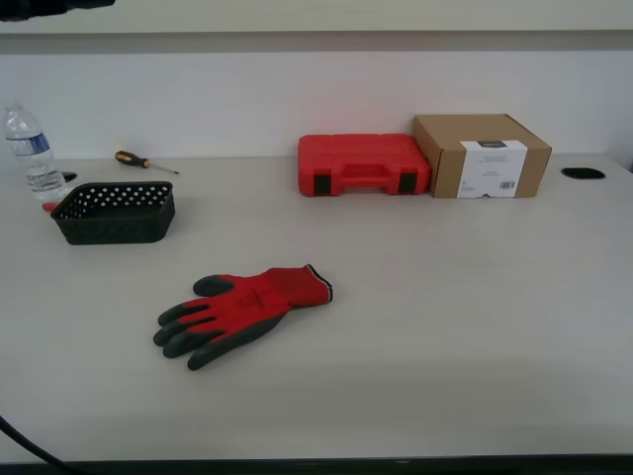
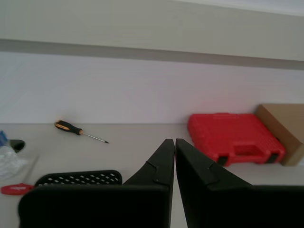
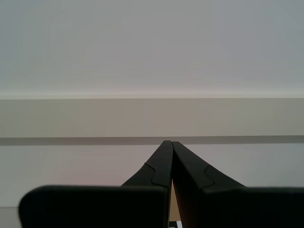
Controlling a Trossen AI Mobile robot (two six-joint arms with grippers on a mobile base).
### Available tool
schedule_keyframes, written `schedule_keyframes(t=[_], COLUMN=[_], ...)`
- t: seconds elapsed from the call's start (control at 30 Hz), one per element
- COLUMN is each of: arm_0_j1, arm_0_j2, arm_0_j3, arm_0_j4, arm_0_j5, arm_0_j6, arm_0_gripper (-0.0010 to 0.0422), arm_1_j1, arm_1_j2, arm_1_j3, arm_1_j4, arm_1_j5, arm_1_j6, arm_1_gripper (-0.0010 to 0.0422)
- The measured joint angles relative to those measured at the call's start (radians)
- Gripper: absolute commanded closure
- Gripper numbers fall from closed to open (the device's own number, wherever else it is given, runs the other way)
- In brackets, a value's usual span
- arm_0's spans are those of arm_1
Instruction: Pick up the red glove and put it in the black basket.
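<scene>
The cardboard box point(image 1: 482, 155) carries a white label, its print unreadable.

I saw a red glove point(image 1: 247, 309) with dark grey fingers and a dark cuff edge, a black basket point(image 1: 116, 213) dotted with perforations, a red case point(image 1: 363, 164) with 2 black latches, and a brown box point(image 1: 482, 155) with a white label.

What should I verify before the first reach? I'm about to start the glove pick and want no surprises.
1. Red glove lies flat and alone on the table: ok.
2. Black basket upright, nothing seen inside: ok.
3. Path from glove to basket free of objects: ok.
4. My first gripper open for the grasp: not ok, jaws together.
5. My second gripper open: not ok, jaws together.
6. Water bottle and a small red item crowd the basket's left side: cannot tell if touching.
</scene>
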Motion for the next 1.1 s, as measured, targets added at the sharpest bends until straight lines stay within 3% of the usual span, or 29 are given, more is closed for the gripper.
schedule_keyframes(t=[0.1, 0.53, 0.63, 0.83, 1.1], arm_0_j1=[-0.001, 0.0, 0.0, -0.001, 0.0], arm_0_j2=[0.0, 0.0, 0.0, 0.0, 0.0], arm_0_j3=[0.0, 0.0, 0.0, 0.0, 0.0], arm_0_j4=[0.0, 0.0, 0.0, 0.0, -0.001], arm_0_j5=[0.0, 0.0, 0.0, 0.0, 0.0], arm_0_j6=[0.0, 0.0, 0.0, 0.0, 0.0], arm_0_gripper=[0.0412, 0.0412, 0.0412, 0.0412, 0.0412], arm_1_j1=[-0.003, -0.01, -0.011, -0.014, -0.075], arm_1_j2=[0.0, 0.003, 0.018, 0.121, 0.406], arm_1_j3=[-0.045, -0.242, -0.264, -0.271, -0.195], arm_1_j4=[0.002, 0.029, 0.031, 0.093, 0.254], arm_1_j5=[0.052, 0.054, 0.054, 0.063, 0.071], arm_1_j6=[-0.035, -0.099, -0.117, -0.135, -0.121], arm_1_gripper=[0.0384, 0.0201, 0.0177, 0.0183, 0.0263])
